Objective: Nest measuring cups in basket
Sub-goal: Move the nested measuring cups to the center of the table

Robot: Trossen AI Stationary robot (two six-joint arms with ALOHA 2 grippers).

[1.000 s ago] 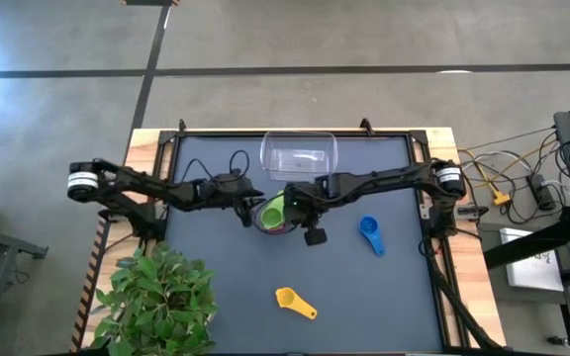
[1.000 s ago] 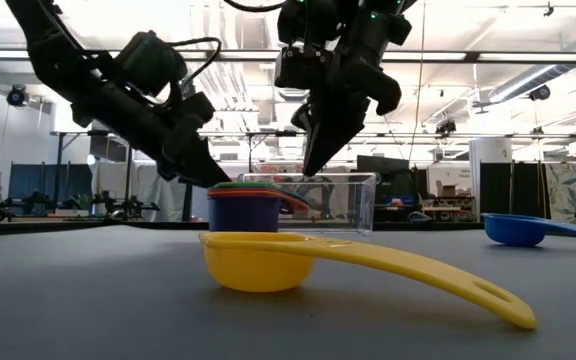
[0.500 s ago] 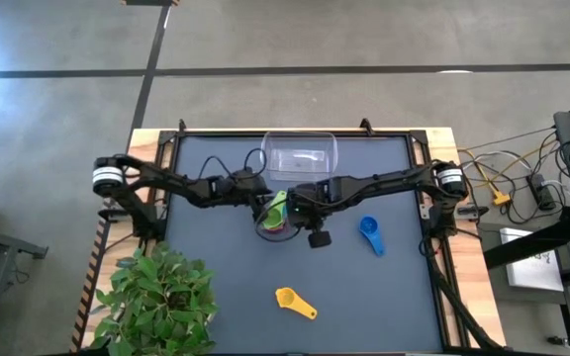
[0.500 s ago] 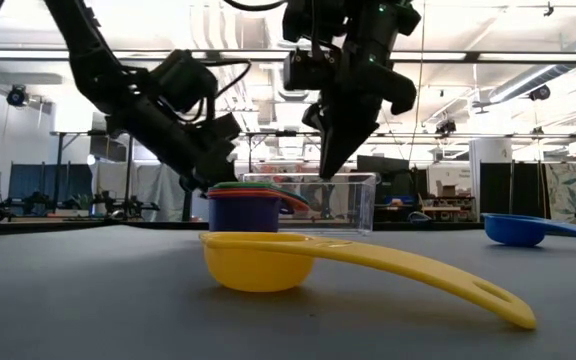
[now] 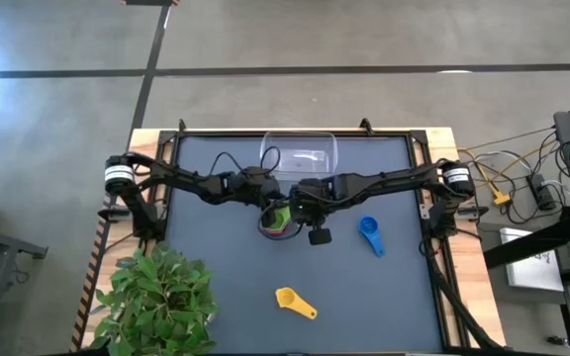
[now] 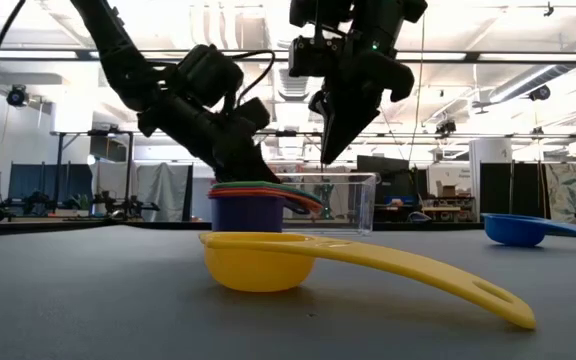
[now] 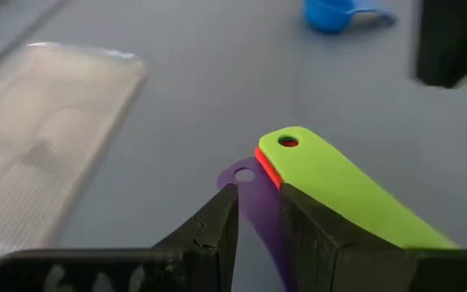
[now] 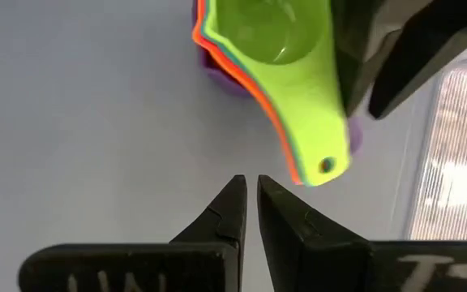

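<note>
A nested stack of measuring cups stands on the table just near the clear basket. Green is on top, red and orange rims sit under it, and purple is at the bottom. Their handles point toward the basket. My left gripper is down at the handle ends. My right gripper is shut and hovers above the stack's right side, touching nothing. The blue cup and the yellow cup lie apart on the table. My left gripper has the purple cup's handle between its two fingers near the free end. The fingers slant down from the table's left, along the handle. The green handle lies beside the outer finger. The stack rests upright on the table.
A potted plant stands at the table's near left corner. The basket holds no cups. Open mat lies between the stack, the blue cup and the yellow cup.
My left gripper has moved toward the table's right, from beside the stack onto its handle ends. My right gripper has drifted slightly right and up. The stack has stayed in place.
</note>
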